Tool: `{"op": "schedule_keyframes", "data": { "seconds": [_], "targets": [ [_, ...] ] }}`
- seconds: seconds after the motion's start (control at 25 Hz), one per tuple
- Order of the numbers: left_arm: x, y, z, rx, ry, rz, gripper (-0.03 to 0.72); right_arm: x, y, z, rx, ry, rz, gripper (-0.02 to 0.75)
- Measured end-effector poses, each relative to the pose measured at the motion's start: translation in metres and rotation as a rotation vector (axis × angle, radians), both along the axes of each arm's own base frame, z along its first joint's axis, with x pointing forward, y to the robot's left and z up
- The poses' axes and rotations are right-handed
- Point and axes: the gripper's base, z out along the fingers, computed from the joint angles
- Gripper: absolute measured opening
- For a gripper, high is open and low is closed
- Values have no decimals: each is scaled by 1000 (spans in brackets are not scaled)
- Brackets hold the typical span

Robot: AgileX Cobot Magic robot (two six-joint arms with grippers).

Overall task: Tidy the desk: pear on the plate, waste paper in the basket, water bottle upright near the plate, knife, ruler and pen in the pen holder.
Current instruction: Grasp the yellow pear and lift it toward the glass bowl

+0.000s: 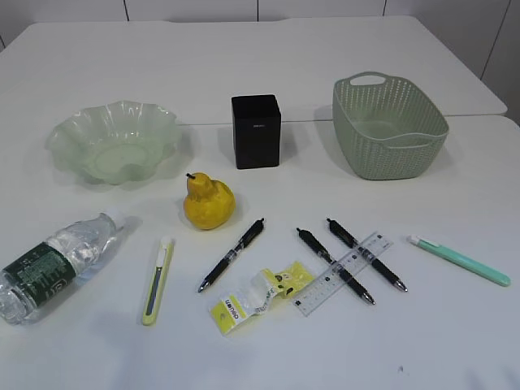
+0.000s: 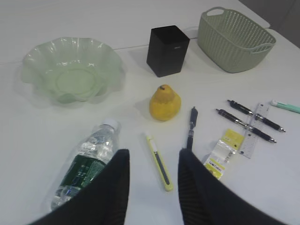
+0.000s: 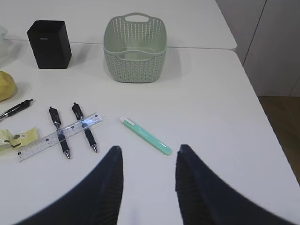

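A yellow pear (image 1: 210, 202) stands in front of the green glass plate (image 1: 114, 140). A water bottle (image 1: 54, 265) lies on its side at the left. A yellow utility knife (image 1: 158, 279), three black pens (image 1: 232, 254), a clear ruler (image 1: 344, 262), a crumpled yellow waste paper (image 1: 258, 296) and a green knife (image 1: 460, 260) lie on the table. The black pen holder (image 1: 256, 131) and green basket (image 1: 387, 125) stand behind. My left gripper (image 2: 152, 159) is open high up and short of the yellow knife (image 2: 159, 160). My right gripper (image 3: 147, 154) is open near the green knife (image 3: 146, 135). Neither gripper shows in the exterior view.
The white table's right edge (image 3: 243, 70) is close to the basket (image 3: 135, 48), with floor beyond it. A seam between two tabletops (image 1: 309, 120) runs behind the pen holder.
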Motion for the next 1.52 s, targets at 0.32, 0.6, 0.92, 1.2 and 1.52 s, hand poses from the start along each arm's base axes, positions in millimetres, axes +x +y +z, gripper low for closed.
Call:
{"op": "schedule_keyframes", "data": {
  "seconds": [0.32,0.6,0.92,1.2,1.52],
  "targets": [
    [46,-9,22,-51,100,-68,293,0,-1,0,-6,0,-4,313],
    [65,-12,34,58,105,-161,298,0,-1,0,-6,0,-4,313],
    [73,-6,8,242,332,-233,299,0,-1,0,-7,0,-4,313],
    [75,5,-1,292,446,-112,299,0,-1,0,-7,0,-4,313],
    [85,10,-10,251,559,12,299,0,-1,0,-7,0,-4,313]
  ]
}}
